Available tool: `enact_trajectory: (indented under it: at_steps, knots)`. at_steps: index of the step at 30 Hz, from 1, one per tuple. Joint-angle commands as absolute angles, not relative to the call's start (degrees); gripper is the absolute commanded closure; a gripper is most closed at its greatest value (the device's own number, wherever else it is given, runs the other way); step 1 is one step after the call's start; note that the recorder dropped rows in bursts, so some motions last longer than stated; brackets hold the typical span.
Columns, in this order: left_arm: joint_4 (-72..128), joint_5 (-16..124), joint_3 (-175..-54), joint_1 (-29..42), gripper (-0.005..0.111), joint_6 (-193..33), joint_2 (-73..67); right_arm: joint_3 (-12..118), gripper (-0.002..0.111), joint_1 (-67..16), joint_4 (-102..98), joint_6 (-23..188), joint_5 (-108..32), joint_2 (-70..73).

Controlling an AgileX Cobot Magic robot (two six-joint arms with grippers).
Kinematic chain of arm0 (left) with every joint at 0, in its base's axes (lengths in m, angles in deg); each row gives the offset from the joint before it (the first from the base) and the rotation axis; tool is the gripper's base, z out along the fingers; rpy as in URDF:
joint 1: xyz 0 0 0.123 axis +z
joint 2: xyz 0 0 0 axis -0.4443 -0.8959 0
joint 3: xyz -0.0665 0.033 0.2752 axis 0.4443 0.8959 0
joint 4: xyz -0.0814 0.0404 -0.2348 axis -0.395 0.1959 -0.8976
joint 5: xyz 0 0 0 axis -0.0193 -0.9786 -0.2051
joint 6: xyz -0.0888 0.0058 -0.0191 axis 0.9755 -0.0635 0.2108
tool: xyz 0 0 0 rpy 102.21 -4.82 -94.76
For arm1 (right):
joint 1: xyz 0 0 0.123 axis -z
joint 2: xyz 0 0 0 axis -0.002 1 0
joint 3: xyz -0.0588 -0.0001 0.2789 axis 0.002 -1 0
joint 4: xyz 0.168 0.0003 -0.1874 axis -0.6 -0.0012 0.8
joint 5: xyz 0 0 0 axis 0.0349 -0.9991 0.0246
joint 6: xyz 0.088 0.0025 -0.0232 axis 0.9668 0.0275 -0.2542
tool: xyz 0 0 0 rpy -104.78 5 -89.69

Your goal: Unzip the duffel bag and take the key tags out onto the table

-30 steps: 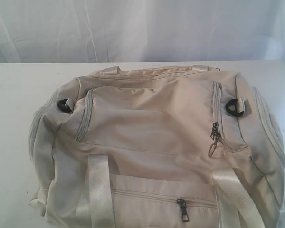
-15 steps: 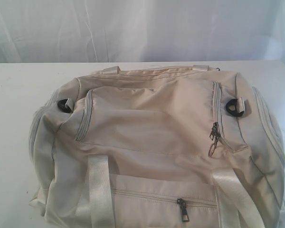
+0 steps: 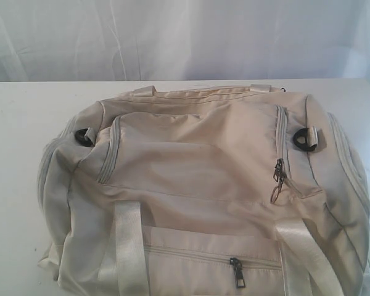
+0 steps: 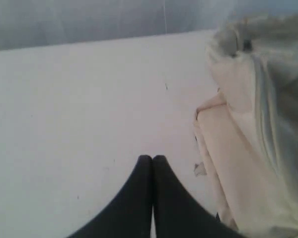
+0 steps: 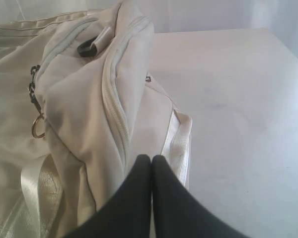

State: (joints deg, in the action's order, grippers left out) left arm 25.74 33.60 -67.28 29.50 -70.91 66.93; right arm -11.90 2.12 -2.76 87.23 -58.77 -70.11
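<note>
Watching both grippers pinched tight beside the zipped duffel bag (image 3: 197, 185).
We see the bag lying on the white table (image 3: 18, 154), its dark zipper pull (image 3: 278, 174) near the right end. Our left gripper (image 4: 152, 158) hangs over bare table, fingers pressed together. Our right gripper (image 5: 151, 157), fingers likewise together, sits at the bag's end, perhaps touching it.

The bag (image 3: 197, 160) is plain cream-beige, its handles (image 3: 129, 246) paler and glossy, its zipper pulls (image 3: 279, 171) dark metal, its strap rings (image 3: 83, 137) black. The counter (image 3: 18, 185) is plain white. The left pincer (image 4: 152, 157) and right pincer (image 5: 151, 156) are black.
</note>
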Motion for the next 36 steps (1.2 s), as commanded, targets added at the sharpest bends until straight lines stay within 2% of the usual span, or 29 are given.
enact_trajectory:
  at_steps: [1, 8, 36]
  knots:
    - [25.6, 33.0, -73.9, 29.1, 0.107, -70.8, 67.1, -12.2, 0.108, 1.9, -2.7, 87.1, -58.0, -70.3]
    - [25.6, 33.6, -77.2, 29.1, 0.107, -70.8, 67.1, -12.2, 0.108, 1.9, -2.7, 87.1, -58.0, -70.3]
    - [25.7, 35.7, -77.3, 29.1, 0.107, -71.7, 67.1, -12.2, 0.108, 1.9, -2.7, 87.1, -57.1, -70.3]
